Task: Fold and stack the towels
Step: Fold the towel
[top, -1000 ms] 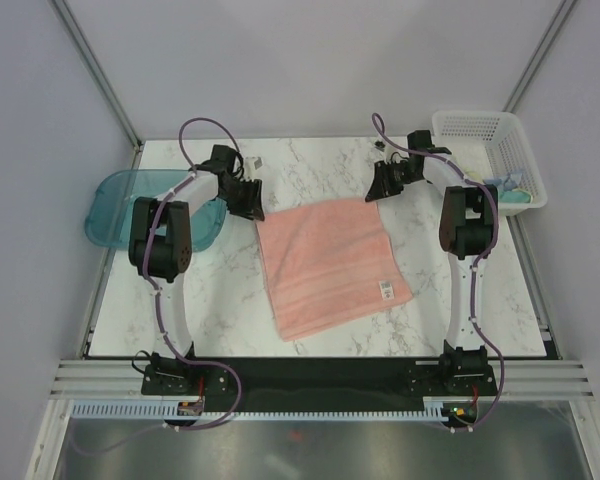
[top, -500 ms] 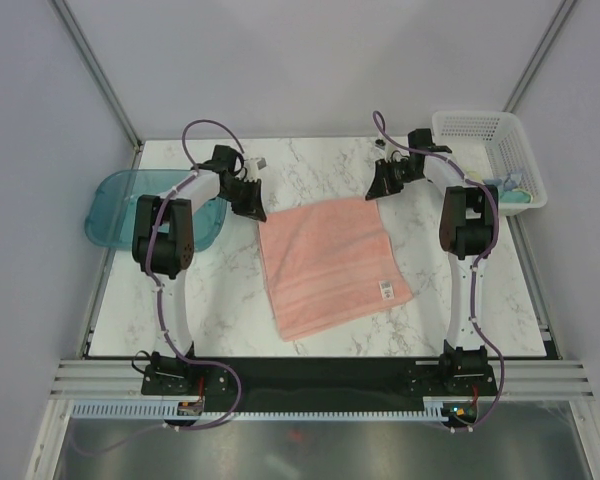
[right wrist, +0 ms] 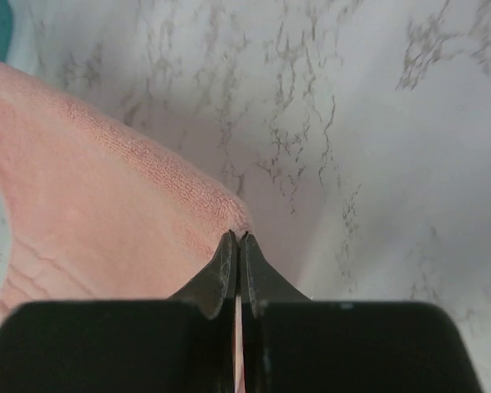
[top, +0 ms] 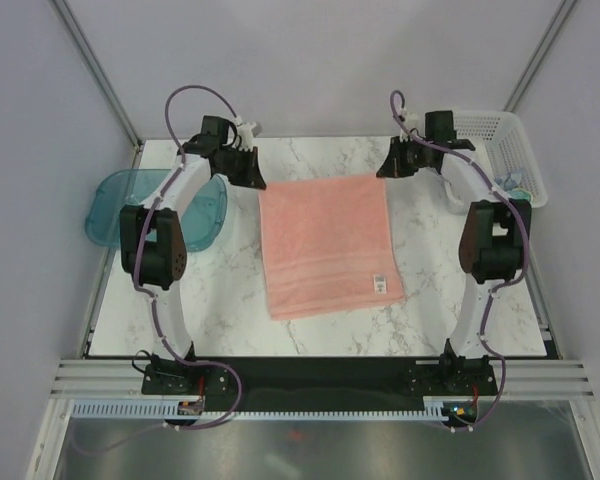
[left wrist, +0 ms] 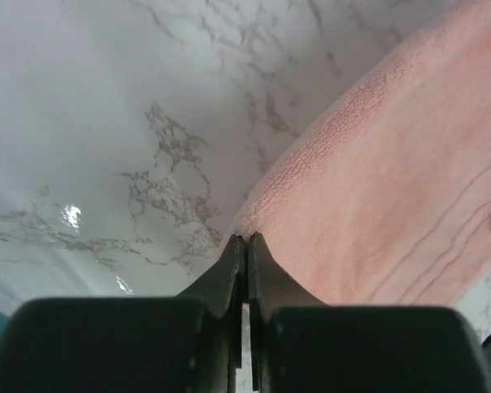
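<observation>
A salmon-pink towel (top: 326, 245) lies spread on the marble table, its small white tag (top: 378, 284) near the front right corner. My left gripper (top: 255, 180) is shut on the towel's far left corner, seen in the left wrist view (left wrist: 246, 237). My right gripper (top: 383, 172) is shut on the far right corner, seen in the right wrist view (right wrist: 238, 235). The towel (left wrist: 393, 196) hangs stretched between the two grippers along its far edge. A bit of pale yellow and teal cloth (top: 508, 186) shows in the white mesh basket. The light blue towel cannot be made out.
A translucent teal tray (top: 105, 205) sits at the table's left edge beside my left arm. A white mesh basket (top: 490, 130) stands at the back right corner beside my right arm. Grey walls close in the back and sides.
Both grippers have moved toward the back of the table and apart, pulling the towel's far edge with them. The towel has turned from skewed to square with the table.
</observation>
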`<action>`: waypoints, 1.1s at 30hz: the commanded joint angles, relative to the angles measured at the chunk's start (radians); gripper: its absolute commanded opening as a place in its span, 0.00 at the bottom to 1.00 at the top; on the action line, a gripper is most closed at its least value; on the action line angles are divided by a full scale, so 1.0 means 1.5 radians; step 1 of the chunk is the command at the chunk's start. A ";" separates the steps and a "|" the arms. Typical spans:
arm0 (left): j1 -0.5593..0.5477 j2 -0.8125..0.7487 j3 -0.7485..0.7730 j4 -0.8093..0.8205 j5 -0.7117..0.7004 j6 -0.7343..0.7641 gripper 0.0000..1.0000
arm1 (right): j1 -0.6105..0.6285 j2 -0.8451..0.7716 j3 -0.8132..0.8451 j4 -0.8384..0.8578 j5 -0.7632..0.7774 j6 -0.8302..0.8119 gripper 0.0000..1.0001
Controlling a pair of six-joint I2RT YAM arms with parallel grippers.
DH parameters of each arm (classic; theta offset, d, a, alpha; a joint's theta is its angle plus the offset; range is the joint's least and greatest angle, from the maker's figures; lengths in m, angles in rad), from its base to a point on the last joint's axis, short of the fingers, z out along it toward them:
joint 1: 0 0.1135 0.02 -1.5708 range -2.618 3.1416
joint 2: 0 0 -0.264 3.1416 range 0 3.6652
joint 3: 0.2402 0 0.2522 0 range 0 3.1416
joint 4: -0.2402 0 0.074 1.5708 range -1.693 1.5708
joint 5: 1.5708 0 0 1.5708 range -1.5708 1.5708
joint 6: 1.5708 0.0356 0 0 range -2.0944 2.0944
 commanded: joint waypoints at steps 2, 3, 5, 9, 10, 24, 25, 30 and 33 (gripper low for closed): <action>-0.008 -0.141 0.053 0.015 -0.007 -0.021 0.02 | -0.002 -0.230 -0.069 0.164 0.096 0.096 0.00; -0.010 -0.153 0.051 0.013 -0.016 -0.020 0.02 | -0.002 -0.257 -0.082 0.176 0.114 0.103 0.00; -0.015 -0.198 0.046 0.013 -0.024 -0.021 0.02 | -0.002 -0.326 -0.108 0.196 0.151 0.113 0.00; -0.020 -0.274 0.038 0.011 -0.037 -0.014 0.02 | -0.002 -0.424 -0.125 0.210 0.183 0.126 0.00; -0.023 -0.288 0.037 0.009 -0.042 -0.012 0.02 | -0.002 -0.435 -0.129 0.213 0.177 0.133 0.00; -0.054 -0.532 -0.018 -0.035 -0.046 -0.043 0.02 | -0.002 -0.721 -0.216 0.167 0.065 0.223 0.00; -0.060 -0.557 -0.023 -0.044 -0.039 -0.049 0.02 | -0.002 -0.738 -0.224 0.157 0.065 0.228 0.00; -0.088 -0.591 -0.013 -0.118 -0.049 -0.077 0.02 | -0.001 -0.800 -0.228 0.117 0.052 0.282 0.00; -0.089 -0.550 0.005 -0.155 -0.103 -0.082 0.02 | -0.001 -0.781 -0.248 0.122 0.057 0.294 0.00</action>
